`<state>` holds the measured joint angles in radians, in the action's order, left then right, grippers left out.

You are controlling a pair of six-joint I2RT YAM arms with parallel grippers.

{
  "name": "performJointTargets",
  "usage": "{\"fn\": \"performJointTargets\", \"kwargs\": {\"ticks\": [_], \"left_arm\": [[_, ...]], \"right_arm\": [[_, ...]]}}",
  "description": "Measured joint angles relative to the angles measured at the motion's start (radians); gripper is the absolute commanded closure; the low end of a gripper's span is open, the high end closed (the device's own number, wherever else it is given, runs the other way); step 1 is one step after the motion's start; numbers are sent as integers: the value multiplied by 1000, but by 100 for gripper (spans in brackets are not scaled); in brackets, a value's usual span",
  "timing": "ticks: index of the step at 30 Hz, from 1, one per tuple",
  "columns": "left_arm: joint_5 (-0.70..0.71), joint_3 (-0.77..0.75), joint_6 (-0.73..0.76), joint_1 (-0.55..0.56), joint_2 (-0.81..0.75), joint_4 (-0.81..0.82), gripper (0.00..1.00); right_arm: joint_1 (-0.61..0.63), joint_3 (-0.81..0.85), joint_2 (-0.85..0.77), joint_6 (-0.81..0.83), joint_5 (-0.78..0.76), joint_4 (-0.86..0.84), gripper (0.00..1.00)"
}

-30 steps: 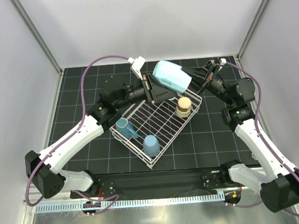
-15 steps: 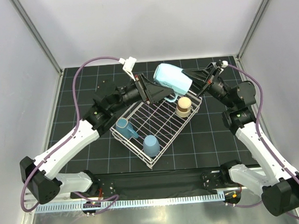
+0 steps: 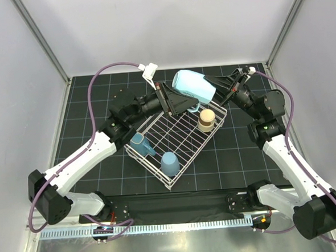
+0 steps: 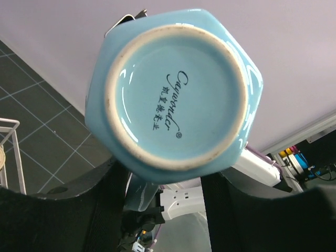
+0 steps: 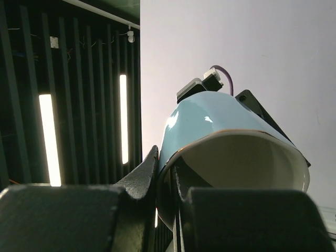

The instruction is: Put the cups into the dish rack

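**Pale mug in the air, pinched by its rim**

The right gripper (image 3: 216, 94) is clamped on the pale blue mug (image 3: 194, 85), one finger inside the lip and one outside. The left gripper (image 3: 181, 105) sits at the mug's base with its jaws apart, gripping nothing.

The mug lies tilted between the two tools. Below them is the far corner of the dish rack (image 3: 149, 167).

Handling, as a judgement:
- Glazed ceramic: stiff, slick, fairly heavy, likely to chip.
- A rim pinch looks prone to swinging; the handle or a deeper bite on the wall would hold better.

Views:
- Left wrist alone shows the foot ring, the maker's mark and the handle down between its fingers.
- Right wrist alone shows the lip pinch.
- Only the top view shows most of the rack.
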<state>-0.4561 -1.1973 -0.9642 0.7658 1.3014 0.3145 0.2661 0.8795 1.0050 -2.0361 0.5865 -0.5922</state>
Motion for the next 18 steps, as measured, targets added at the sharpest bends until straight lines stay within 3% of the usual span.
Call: {"fn": "performJointTargets", "kwargs": {"ticks": [3,7,14,16,18], "left_arm": [[-1,0,-1,8,14,2,48],[-17,0,25,11,19,1,66],[-21,0,44,11,23,2,78],[-21,-1,44,11,27,4,95],[-21,-7,44,10,34,3,100]], "right_arm": [[6,1,8,10,5,0,96],[5,1,8,3,-2,5,96],[2,2,8,-22,-6,2,96],[1,2,10,-22,-8,2,96],[0,2,15,-23,-11,0,96]]}}
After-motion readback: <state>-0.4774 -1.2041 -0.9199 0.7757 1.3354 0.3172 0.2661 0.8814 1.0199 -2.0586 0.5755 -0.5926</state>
